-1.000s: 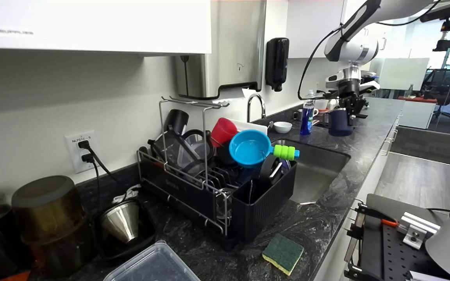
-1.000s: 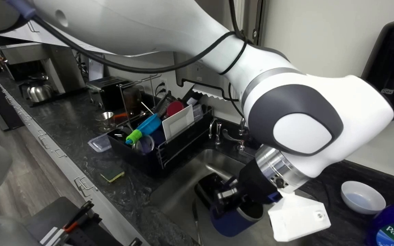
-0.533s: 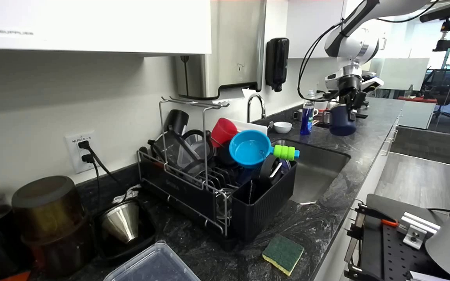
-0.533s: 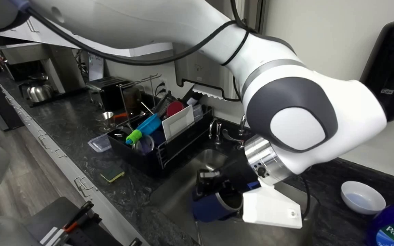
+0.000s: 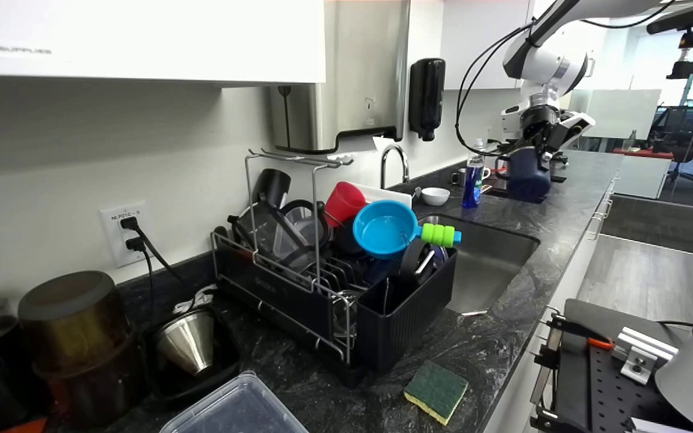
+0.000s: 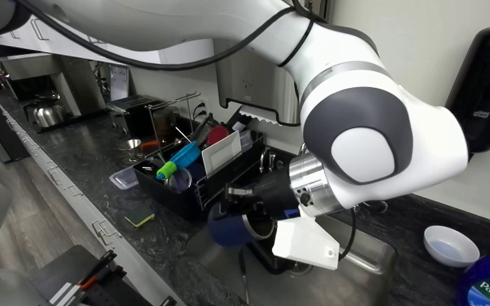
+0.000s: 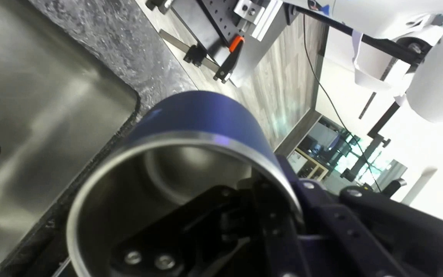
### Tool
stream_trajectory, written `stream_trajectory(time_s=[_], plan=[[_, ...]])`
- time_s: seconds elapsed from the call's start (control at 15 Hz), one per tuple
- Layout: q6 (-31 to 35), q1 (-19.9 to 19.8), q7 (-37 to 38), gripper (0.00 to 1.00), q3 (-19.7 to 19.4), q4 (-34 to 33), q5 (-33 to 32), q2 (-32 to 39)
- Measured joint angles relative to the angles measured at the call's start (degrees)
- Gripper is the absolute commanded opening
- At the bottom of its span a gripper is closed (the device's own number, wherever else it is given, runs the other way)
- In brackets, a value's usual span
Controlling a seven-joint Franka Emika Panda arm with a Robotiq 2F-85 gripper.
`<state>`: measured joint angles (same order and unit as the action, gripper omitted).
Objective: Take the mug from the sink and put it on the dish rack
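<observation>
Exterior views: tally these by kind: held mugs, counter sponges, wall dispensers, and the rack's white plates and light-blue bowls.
Held mug: 1
Sponge: 1
Black dispenser and steel dispenser: 2
White plate: 1
Light-blue bowl: 1
Total: 6

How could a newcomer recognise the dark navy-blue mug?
Near the stainless-steel sink, find the white robot arm. At its end, a black gripper holds the mug by its wall. Unlike the round bright-blue bowl, it hangs in the air, with a silver rim.

My forearm (image 6: 211,25) slopes dn to the wrist (image 6: 362,155). Gripper (image 7: 270,172) tilted off vert., jaws clamped, set v. close tog.
</observation>
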<state>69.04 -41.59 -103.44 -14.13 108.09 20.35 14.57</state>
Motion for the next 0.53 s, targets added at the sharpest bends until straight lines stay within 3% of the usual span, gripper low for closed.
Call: stream_trajectory(time_s=[0.53], plan=[[-1.6, 1.3, 0.0, 0.02, -2.0, 4.6, 10.1, -3.6]])
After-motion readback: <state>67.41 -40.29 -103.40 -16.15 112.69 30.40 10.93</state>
